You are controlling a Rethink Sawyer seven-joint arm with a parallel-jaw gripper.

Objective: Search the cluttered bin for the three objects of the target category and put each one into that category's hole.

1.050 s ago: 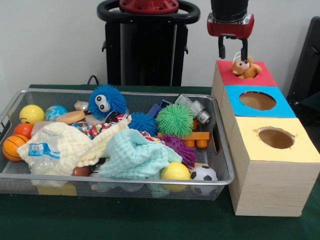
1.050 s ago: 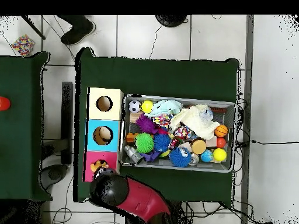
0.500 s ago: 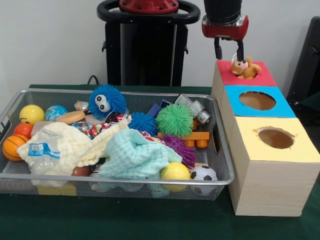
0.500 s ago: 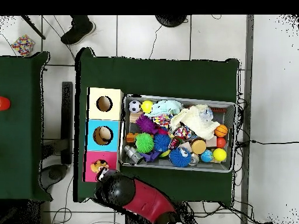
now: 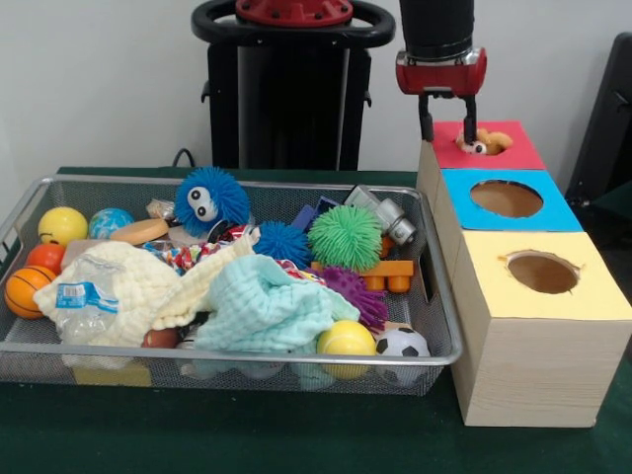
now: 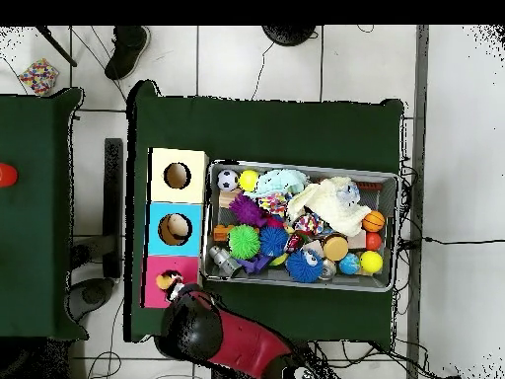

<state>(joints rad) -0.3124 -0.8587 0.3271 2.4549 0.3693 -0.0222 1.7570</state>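
A brown plush animal [image 5: 485, 144] sits low in the hole of the red box [image 5: 516, 153], with only its head and part of its body showing. My gripper [image 5: 448, 132] hangs open and empty just left of it, over the red box's left edge. In the overhead view the plush animal [image 6: 170, 282] shows in the red box [image 6: 153, 293], and the arm [image 6: 192, 324] covers the gripper. The wire bin [image 5: 247, 357] holds the remaining clutter: a blue fuzzy toy with eyes [image 5: 205, 198], a green spiky ball [image 5: 345, 237], cloths and balls.
A blue box [image 5: 558, 213] and a yellow box [image 5: 594, 296] with open holes stand in a row in front of the red one. The bin [image 6: 301, 166] lies beside the boxes on the green table. A person's shoe [image 6: 126, 47] shows at the overhead view's top.
The plush animal has dropped lower into the red box's hole. My open gripper has lowered a little. The shoe moved slightly.
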